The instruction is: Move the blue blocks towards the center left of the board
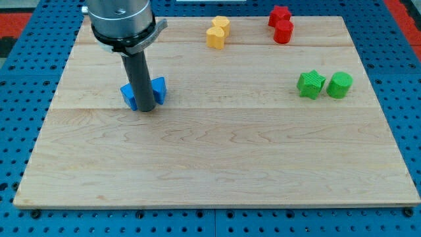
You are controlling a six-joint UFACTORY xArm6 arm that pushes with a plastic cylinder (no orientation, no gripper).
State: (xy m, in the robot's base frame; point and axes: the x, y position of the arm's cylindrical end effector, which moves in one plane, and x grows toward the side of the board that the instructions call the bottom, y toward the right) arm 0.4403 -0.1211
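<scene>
Now, tip (146, 109): no gripper to see; rod sits between blue blocks (130, 97).
Risk: blocks splitting apart sideways when pushed.

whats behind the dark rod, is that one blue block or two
Blue shows on both sides of the rod: one blue block at its left, another blue piece at its right. The rod covers their middle and my tip, so one or two is unclear.
</scene>
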